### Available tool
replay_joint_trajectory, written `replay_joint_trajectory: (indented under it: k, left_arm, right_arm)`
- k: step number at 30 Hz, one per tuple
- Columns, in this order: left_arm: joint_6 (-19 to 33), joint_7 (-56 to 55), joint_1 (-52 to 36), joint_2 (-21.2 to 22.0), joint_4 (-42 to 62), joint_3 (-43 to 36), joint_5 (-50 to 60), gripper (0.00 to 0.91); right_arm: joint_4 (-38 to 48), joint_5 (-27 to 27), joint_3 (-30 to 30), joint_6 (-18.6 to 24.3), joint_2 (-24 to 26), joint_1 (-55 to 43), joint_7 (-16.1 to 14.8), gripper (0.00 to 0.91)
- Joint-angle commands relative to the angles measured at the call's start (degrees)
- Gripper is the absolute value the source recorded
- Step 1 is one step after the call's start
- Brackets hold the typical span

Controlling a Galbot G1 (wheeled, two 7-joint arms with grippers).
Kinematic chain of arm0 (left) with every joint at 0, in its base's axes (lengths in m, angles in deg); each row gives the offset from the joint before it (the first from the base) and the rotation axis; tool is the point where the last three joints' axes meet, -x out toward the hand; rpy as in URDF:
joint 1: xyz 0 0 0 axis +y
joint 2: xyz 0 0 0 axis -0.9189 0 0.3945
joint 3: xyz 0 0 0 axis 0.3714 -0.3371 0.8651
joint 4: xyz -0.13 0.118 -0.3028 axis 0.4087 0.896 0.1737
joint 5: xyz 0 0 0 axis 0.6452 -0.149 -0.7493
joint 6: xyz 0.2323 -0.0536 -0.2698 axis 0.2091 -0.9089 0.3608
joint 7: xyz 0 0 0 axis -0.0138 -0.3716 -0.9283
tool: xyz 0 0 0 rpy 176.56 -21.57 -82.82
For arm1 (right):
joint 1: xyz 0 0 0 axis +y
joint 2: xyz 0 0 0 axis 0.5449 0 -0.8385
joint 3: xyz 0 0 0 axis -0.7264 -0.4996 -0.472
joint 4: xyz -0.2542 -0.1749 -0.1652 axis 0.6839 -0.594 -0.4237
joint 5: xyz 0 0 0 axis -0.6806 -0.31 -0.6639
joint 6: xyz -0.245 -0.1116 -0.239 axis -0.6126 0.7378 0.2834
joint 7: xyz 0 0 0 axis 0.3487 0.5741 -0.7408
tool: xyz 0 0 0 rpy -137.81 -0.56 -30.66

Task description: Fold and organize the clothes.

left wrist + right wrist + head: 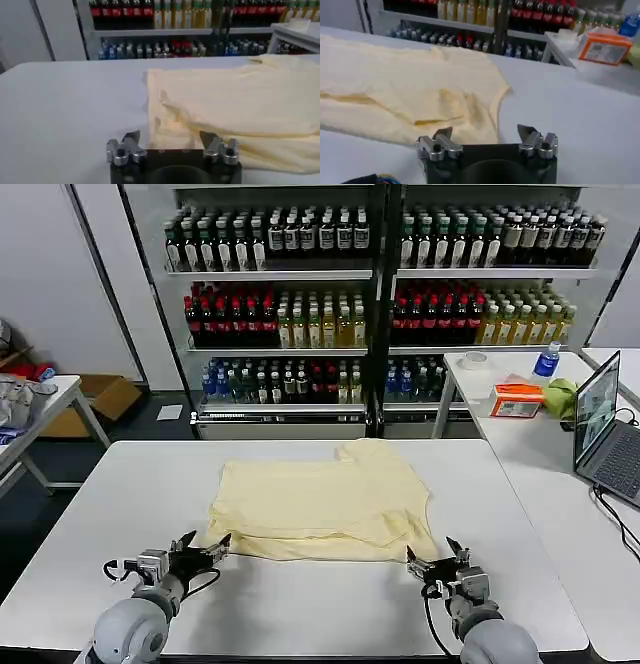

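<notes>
A pale yellow, thin, partly folded short-sleeved T-shirt (325,504) lies on the middle of a white counter (120,514). From the head view, the left gripper (205,552) sits at the shirt's near left corner and the right gripper (436,560) at its near right corner. The wrist views show each gripper's fingers spread open, empty, just short of the shirt's hem.

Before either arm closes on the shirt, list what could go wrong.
1. The cream T-shirt lies partly folded in layers; the left end effector, open at the near left corner, may pinch only one layer.
2. The right end effector, open at the near right corner, may miss the thin hem and scrape the white table.
3. Uneven lifting could undo the fold.
</notes>
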Motion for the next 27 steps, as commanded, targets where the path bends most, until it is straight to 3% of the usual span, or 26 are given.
replay_joint_trajectory:
  k: [1, 18, 27]
  left_arm:
    - [-0.02, 0.62, -0.5, -0.13, 1.06, -0.4, -0.48, 0.01]
    - [-2.64, 3.11, 2.77, 0.21, -0.67, 1.33, -2.77, 0.01]
    - [-2.49, 3.04, 9.61, 1.13, -6.25, 5.22, -2.75, 0.01]
  right_arm:
    - [2.46, 3.49, 0.33, -0.62, -0.56, 0.34, 0.16, 0.0]
    - [-0.33, 3.34, 0.72, -0.54, 0.14, 1.92, 0.19, 0.0]
    - [-5.7, 2.63, 2.13, -0.51, 1.46, 7.9, 0.12, 0.0]
